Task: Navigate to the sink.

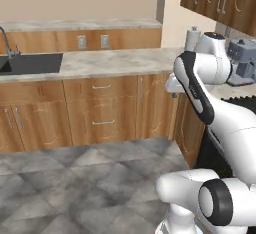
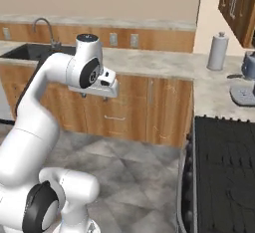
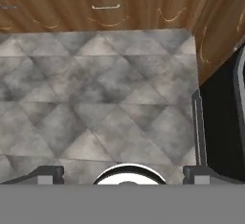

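You're looking at a kitchen corner with a grey diamond-tiled floor (image 1: 85, 178) and wooden cabinets under a pale stone counter (image 1: 115, 60). The sink (image 1: 31, 63) sits far to your left on that counter, well apart from the arm, its grey faucet (image 2: 46, 28) behind it. A black stovetop (image 2: 224, 167) lies to your right. Your gripper (image 3: 122, 173) points down at the floor, its fingers (image 3: 47, 174) spread wide apart, holding nothing.
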### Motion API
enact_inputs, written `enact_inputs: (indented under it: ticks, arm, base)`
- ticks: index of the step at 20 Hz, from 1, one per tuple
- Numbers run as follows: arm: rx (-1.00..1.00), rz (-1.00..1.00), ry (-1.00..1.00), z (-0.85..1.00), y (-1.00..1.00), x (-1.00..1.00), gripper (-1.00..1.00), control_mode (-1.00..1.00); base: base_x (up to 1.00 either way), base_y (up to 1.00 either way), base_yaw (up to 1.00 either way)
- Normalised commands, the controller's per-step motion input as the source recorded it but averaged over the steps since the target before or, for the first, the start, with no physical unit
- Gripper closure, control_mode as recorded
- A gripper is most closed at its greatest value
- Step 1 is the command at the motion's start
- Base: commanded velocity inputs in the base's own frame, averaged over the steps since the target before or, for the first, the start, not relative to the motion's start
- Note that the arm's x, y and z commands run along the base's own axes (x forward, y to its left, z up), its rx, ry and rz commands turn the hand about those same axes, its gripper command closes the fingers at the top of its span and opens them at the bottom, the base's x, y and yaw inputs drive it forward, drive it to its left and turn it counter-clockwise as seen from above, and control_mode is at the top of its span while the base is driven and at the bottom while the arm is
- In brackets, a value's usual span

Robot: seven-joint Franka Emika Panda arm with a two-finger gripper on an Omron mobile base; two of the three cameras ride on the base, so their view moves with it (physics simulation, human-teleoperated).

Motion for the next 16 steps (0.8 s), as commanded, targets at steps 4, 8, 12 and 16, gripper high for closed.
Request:
enact_inputs:
  ticks: [4,8,12,16]
  arm:
    - [0.00,0.00,0.00,0.00,0.00,0.00,-1.00,1.00]
    - [0.00,0.00,0.00,0.00,0.00,0.00,-1.00,1.00]
    - [0.00,0.00,0.00,0.00,0.00,0.00,-1.00,1.00]
    - [0.00,0.00,0.00,0.00,0.00,0.00,-1.00,1.00]
  base:
    - [0.06,0.46,0.75]
    - [0.89,0.96,0.17]
    - [1.00,1.00,0.00]
    - [1.00,0.97,-0.06]
